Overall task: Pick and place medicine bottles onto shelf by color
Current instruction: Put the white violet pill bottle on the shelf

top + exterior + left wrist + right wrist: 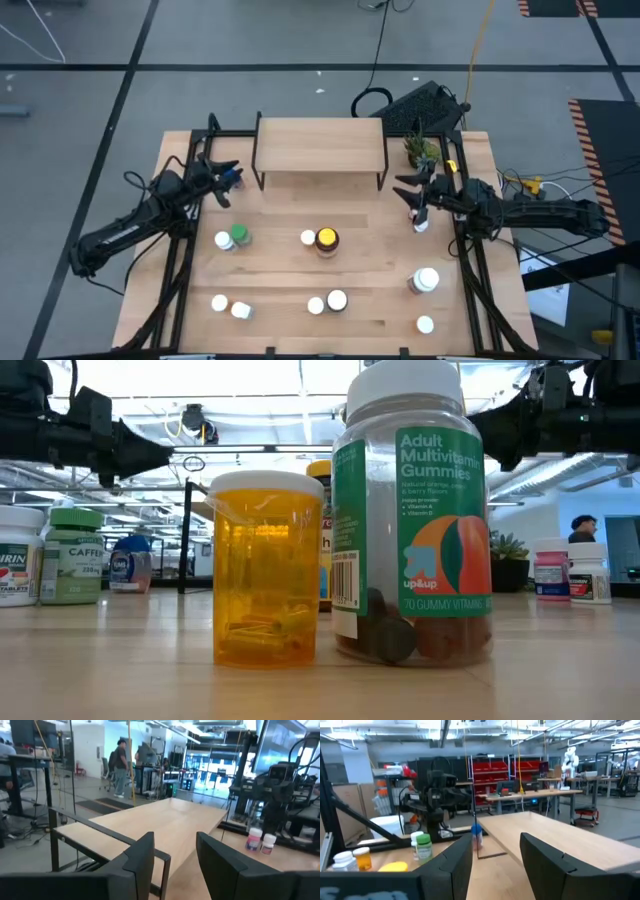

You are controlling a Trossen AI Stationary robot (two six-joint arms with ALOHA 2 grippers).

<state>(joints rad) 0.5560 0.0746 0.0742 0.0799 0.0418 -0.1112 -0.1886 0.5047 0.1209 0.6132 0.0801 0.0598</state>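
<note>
Both arms are dark, near-black, built of slim jointed links with blocky housings at the joints. The left arm (135, 225) carries a thin black cable looping alongside its links. The right arm (540, 212) has a yellow fitting beside its wrist at about 11 o'clock. Each end effector, left (172, 865) and right (496, 862), ends in two broad, flat, matte black fingers with angled edges.

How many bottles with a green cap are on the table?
1. The green-capped bottle stands on the left part of the table, beside a white-capped bottle. None seems hidden.
</note>
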